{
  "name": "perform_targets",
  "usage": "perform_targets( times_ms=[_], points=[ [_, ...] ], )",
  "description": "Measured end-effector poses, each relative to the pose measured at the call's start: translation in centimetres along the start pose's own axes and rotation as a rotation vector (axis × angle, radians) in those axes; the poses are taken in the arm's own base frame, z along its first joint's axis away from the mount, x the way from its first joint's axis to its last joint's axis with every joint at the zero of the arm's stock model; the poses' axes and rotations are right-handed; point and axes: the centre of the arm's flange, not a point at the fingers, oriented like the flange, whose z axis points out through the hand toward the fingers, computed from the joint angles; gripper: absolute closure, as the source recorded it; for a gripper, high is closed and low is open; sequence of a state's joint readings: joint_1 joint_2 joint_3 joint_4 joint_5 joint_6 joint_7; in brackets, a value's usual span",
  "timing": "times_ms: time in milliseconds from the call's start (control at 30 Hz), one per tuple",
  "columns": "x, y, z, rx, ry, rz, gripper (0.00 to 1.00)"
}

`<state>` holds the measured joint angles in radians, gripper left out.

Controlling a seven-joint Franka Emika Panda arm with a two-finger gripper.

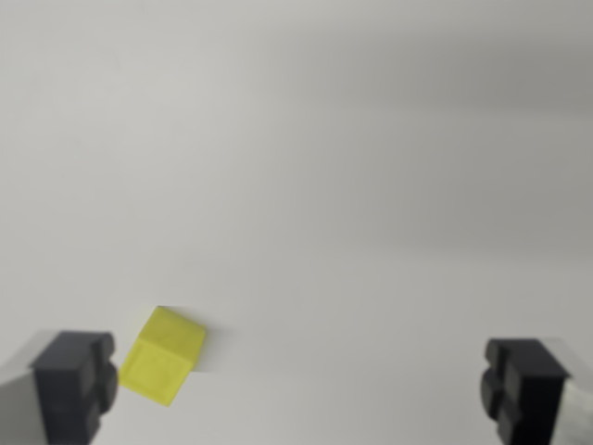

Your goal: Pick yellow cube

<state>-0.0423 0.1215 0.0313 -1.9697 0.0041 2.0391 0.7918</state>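
The claw (301,389) hangs wide apart over the white desk (352,185), the yellow cube (162,357) lying tilted just beside its finger (74,385) at the wrist view's left.

Yellow cube (162,357) small, turned askew, wrist view's lower left

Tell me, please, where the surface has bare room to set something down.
Nearly all of it: the white surface is bare above the yellow cube, and between the cube and the finger on the wrist view's right. The one crowded spot is the cube beside the opposite finger.
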Motion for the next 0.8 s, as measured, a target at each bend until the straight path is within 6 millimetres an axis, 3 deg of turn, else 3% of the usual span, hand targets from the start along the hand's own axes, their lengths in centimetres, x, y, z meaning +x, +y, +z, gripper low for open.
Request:
perform_targets(
  times_ms=[267, 800],
  points=[
    [-0.5, 0.1, 0.4, 0.001, 0.002, 0.018, 0.0],
    [-4.2, 0.9, 4.6, 0.008, 0.007, 0.101, 0.0]
  ],
)
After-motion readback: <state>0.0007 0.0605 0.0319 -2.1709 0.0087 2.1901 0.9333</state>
